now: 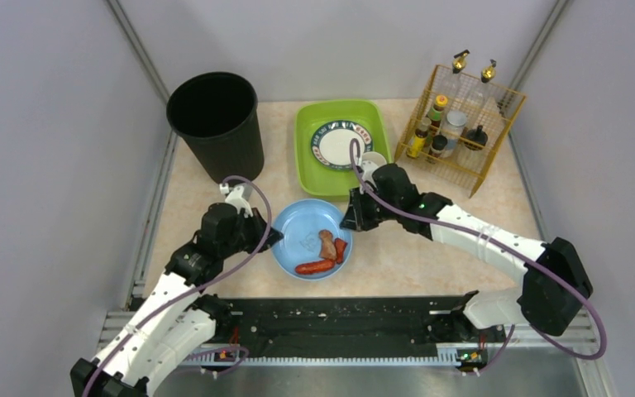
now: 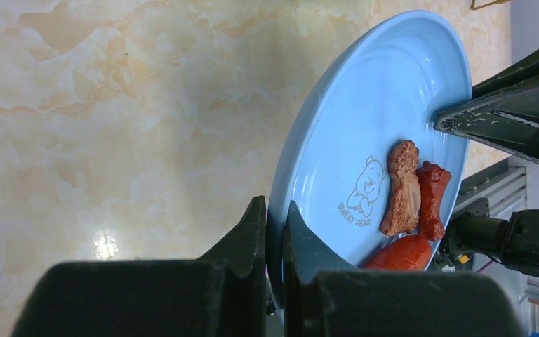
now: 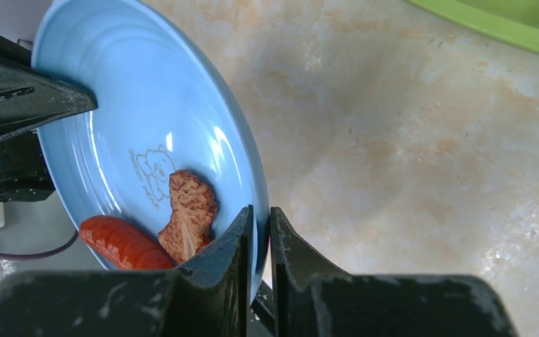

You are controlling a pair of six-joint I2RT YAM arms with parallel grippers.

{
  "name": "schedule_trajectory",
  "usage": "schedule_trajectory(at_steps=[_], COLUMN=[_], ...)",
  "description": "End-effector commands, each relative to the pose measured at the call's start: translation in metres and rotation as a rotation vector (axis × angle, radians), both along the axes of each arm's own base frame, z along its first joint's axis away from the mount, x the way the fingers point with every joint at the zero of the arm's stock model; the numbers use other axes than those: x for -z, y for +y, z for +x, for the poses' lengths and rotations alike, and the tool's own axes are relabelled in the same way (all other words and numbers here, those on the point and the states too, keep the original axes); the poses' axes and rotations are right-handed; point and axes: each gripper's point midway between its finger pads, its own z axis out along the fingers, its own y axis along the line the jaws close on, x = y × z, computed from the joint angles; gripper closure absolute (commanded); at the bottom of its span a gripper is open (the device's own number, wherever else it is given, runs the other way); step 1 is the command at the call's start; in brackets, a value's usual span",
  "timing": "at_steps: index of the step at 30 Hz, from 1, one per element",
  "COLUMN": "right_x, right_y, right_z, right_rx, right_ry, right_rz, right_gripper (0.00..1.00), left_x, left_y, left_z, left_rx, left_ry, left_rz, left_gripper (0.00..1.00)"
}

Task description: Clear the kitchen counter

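The kitchen counter (image 1: 397,269), a wide beige stone-look slab with faint speckles, fills the whole floor of the booth from the arms' bases out to the back wall. Going by the overhead view, with 12 o'clock as the far wall.

A round light-blue plate (image 1: 306,236) with a little bear print is toward 6 o'clock above it. It's held up clear of the stone. On the plate's 4 to 5 o'clock part there's a brown bone-shaped piece (image 1: 327,244), a dark red chunk (image 1: 341,250) touching it, and an orange-red sausage (image 1: 314,267) just beside those.

Both pincers are on that plate. The left gripper (image 1: 271,238) is pinched narrow on the rim at the plate's 9 o'clock, and its wrist cam shows the rim sandwiched between the two fingers (image 2: 253,232). The right gripper (image 1: 349,222) is clamped on the rim around 2 o'clock, same deal up close, with the edge of the plate between the fingers (image 3: 242,232).

Further out:
- a lime-green plastic tub (image 1: 306,161) at 12 o'clock, holding a white plate with a patterned rim (image 1: 341,145)
- a tall round black bin (image 1: 215,124) at 10 o'clock
- a yellow wire rack (image 1: 496,141) full of bottles and jars at 2 o'clock
- a black metal rail (image 1: 339,327) along the 6 o'clock edge
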Motion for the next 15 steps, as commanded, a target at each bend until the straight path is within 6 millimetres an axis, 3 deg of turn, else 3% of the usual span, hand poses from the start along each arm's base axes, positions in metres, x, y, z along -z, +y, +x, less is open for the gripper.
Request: schedule_trajectory(at_steps=[1,9,15], right_x=[-0.036,-0.036,-0.050], right_y=[-0.001,-0.034,-0.080], right_z=[0.008,0.015,0.021], right_rx=[0.014,0.110,0.241], right_ry=[-0.092,-0.133,-0.234], right_rz=[0.081,0.032,-0.048], right_gripper=[0.82,0.54,0.43], left_x=[-0.019,-0.041,-0.061], left_y=[-0.016,-0.029,-0.039], left_z=[0.007,0.020,0.033], left_rx=[0.026,0.033,0.052], left_ry=[-0.040,-0.048,-0.053], left_rz=[-0.090,-0.149,-0.166], left_gripper=[1.00,1.00,1.00])
